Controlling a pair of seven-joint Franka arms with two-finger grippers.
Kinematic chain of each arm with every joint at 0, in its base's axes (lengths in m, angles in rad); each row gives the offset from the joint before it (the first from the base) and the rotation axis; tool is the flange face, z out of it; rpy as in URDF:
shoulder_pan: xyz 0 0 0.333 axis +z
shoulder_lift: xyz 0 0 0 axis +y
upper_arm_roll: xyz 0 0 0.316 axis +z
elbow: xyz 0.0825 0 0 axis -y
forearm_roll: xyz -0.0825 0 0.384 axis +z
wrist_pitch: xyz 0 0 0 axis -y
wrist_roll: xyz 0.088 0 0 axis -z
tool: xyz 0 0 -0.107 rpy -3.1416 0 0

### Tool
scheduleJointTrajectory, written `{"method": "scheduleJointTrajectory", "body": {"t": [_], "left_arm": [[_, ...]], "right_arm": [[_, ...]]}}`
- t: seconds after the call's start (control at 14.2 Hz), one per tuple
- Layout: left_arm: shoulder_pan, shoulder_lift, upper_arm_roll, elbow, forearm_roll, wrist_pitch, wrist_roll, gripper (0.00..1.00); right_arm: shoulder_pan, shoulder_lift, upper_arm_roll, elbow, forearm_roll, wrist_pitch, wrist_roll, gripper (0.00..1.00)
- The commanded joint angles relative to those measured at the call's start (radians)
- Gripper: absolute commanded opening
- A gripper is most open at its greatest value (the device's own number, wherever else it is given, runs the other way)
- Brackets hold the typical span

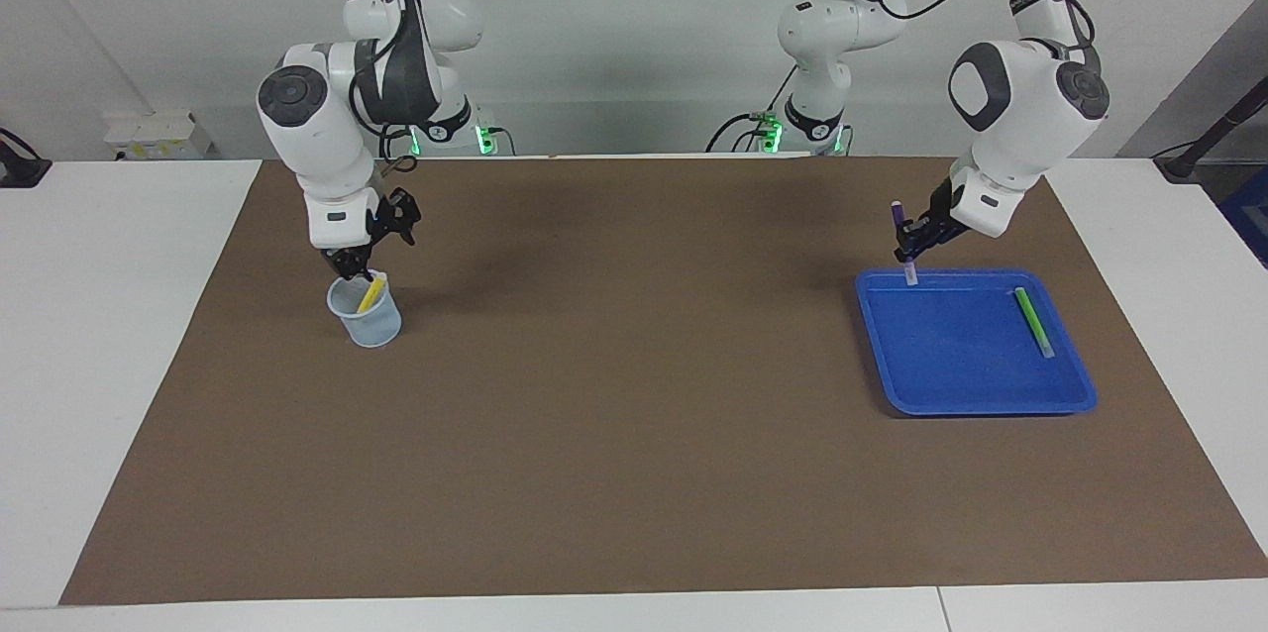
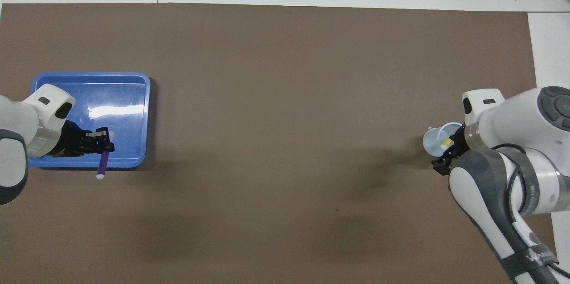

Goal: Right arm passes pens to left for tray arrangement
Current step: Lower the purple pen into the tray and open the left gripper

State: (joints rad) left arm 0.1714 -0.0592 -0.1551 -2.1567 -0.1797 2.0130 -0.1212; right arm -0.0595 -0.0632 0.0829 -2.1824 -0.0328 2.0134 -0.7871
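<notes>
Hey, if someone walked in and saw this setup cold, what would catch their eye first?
Probably the bright blue tray at the left arm's end of the table, with a green pen lying in it. Over its rim nearest the robots, the left gripper holds a purple pen tilted well over. At the right arm's end, the right gripper hangs over a translucent cup holding a yellow pen.

A shallow blue plastic tray holding a slim green marker pen sits at the left arm's end of the brown table mat, well apart from a small translucent cup containing a yellow marker pen at the right arm's end.
</notes>
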Motion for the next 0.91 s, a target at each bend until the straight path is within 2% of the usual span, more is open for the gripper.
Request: {"method": "scheduleJointTrajectory", "body": {"t": [0.0, 0.14, 0.21, 0.28, 0.63, 0.84], "left_arm": [[0.007, 0.045, -0.004, 0.037, 0.022, 0.027, 0.012, 0.0], [0.007, 0.073, -0.004, 0.058, 0.038, 0.038, 0.012, 0.0], [0.007, 0.078, -0.004, 0.057, 0.039, 0.056, 0.012, 0.0], [0.007, 0.093, -0.004, 0.058, 0.039, 0.069, 0.012, 0.0], [0.007, 0.192, -0.004, 0.119, 0.054, 0.081, 0.014, 0.0], [0.005, 0.278, -0.004, 0.185, 0.078, 0.105, 0.014, 0.0]], "right_arm": [[-0.029, -0.006, 0.014, -0.023, -0.019, 0.021, 0.084, 0.79], [-0.028, -0.006, 0.014, -0.023, -0.019, 0.015, 0.114, 0.65], [-0.028, -0.006, 0.014, -0.025, -0.019, 0.015, 0.117, 0.54], [-0.026, -0.007, 0.014, -0.023, -0.018, 0.013, 0.132, 0.5], [-0.033, 0.002, 0.014, -0.023, -0.018, 0.03, 0.213, 0.5], [-0.031, 0.003, 0.014, -0.02, -0.015, 0.03, 0.313, 0.61]]}}
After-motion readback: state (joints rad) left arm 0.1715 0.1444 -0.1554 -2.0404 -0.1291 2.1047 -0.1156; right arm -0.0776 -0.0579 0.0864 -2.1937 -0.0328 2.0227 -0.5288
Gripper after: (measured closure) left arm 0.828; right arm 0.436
